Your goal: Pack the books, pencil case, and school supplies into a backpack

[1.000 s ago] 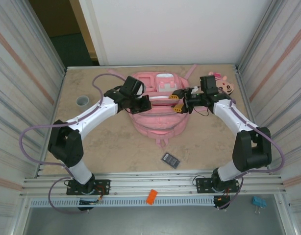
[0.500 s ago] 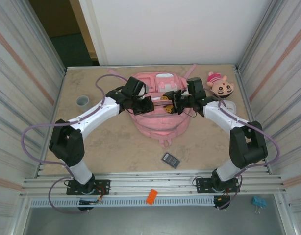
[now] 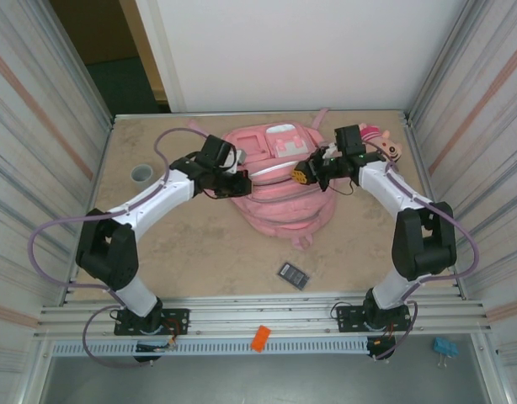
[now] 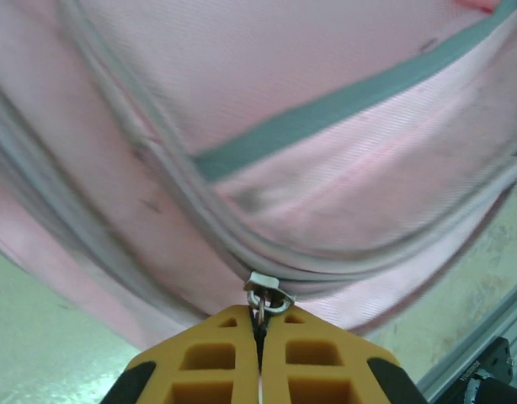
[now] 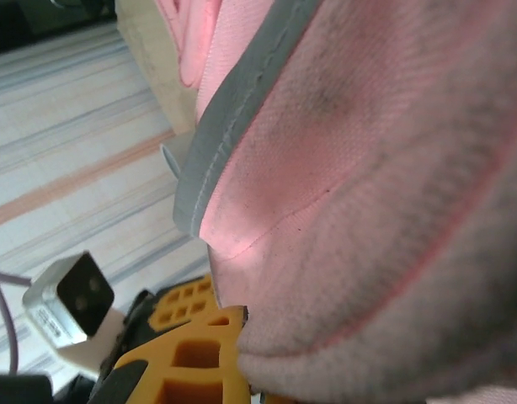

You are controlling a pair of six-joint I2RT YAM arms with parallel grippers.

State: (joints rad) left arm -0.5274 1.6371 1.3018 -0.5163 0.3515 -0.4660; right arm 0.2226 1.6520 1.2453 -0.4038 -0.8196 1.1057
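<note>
Left fingers pinching zip pull, right fingers clamping backpack, elbows out

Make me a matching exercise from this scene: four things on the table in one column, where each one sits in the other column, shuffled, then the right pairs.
Things
1. backpack
2. dark calculator
3. grey cup
4. doll head

Places on the table
A. far right corner
B. near edge, in front of the pink bag
C. left side, on its own
D. centre, towards the far half

Pairs: 1-D, 2-B, 3-C, 4-A
</note>
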